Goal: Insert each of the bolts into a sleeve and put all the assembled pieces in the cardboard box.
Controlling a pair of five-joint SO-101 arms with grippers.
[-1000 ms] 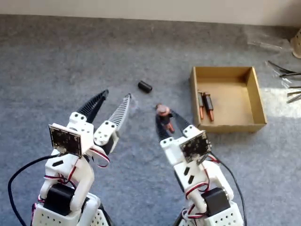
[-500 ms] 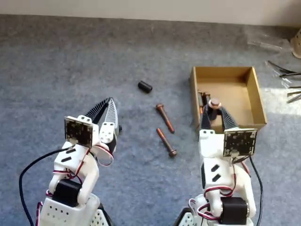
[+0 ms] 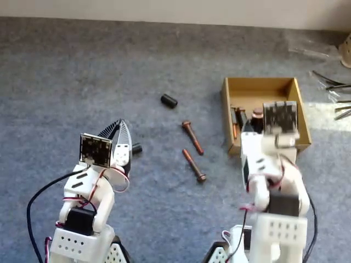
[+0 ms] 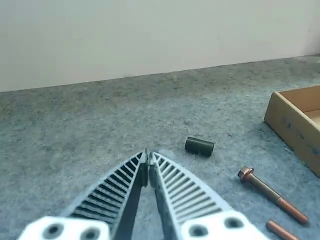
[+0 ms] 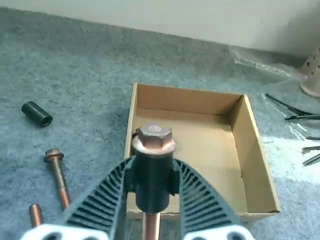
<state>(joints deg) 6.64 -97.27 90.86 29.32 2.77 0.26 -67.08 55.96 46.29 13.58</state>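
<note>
The white moulded-plastic left arm [image 3: 90,189] and right arm [image 3: 271,181] each carry a square dark circuit board [image 3: 97,150] at the wrist, with red, white and black wires [image 3: 118,183] beside the joints. A black cable [image 3: 33,203] loops out from the left base. The left gripper [image 4: 148,156] and right gripper [image 5: 151,167] have triangular, ribbed fingers [image 4: 175,180].

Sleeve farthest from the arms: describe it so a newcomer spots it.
From the cardboard box on the grey carpet, look toward the left arm's side. A short black sleeve lies alone beyond the two loose bolts. The other loose sleeve sits beside the left hand; this one doesn't.
</note>
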